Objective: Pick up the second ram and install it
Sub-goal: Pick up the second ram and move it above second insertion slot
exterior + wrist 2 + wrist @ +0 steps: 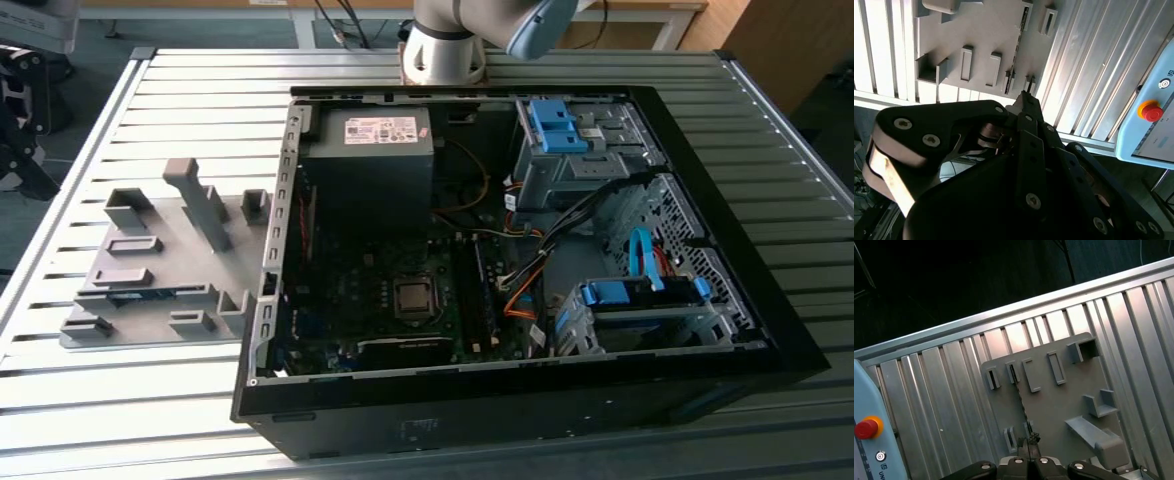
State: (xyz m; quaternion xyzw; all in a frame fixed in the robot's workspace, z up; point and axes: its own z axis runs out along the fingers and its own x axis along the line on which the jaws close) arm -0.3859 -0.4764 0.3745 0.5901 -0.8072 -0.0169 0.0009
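The second ram (1021, 404) is a thin dark stick standing on edge in the slots of the grey fixture plate (1064, 405). It shows in both wrist views (1018, 47), and in the exterior view as a thin greenish line (144, 293) near the fixture's front. My gripper (1029, 441) hangs well above the fixture, its fingertips lined up over the middle of the stick. The black fingers (1027, 107) lie together, shut on nothing. The open computer case (534, 110) lies to the exterior view's right of the fixture, with the CPU socket (415, 297) and black memory slots (477, 290) inside.
The fixture (160, 270) carries several raised grey blocks and a tall post (200, 200). A pendant with a red stop button (1152, 111) lies on the ribbed metal table (174, 90). The arm's base (445, 50) stands behind the case. Cables and blue drive cages (641, 295) fill the case's right side.
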